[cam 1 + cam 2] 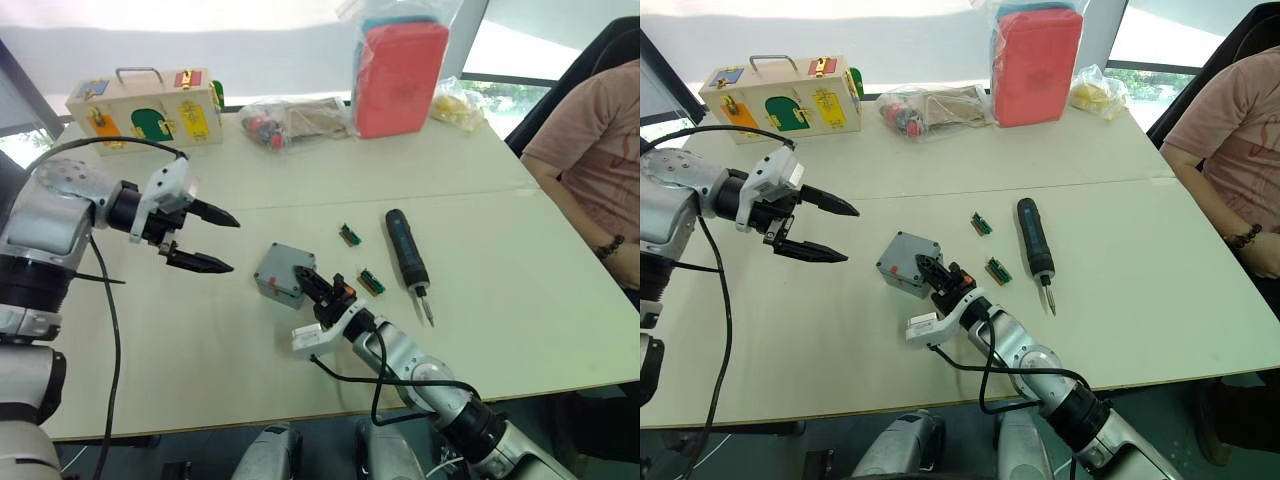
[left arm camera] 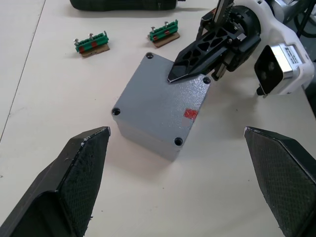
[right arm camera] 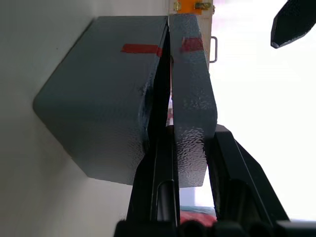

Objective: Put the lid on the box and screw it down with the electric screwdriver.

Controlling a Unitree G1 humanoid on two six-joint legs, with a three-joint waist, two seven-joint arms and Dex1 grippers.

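Lid (image 3: 192, 94) pinched over box (image 3: 103, 103)

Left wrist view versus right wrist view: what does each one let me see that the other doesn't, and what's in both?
Left wrist view: the lid's flat top with four corner screw holes, two green connector pieces on the table, and the left gripper with its fingers wide apart.

Right wrist view: the lid edge-on, pinched in the right gripper, with a narrow gap between it and the box; one finger sits in that gap.

Both: the grey lid and box with red marks, and the opposite gripper's black finger.
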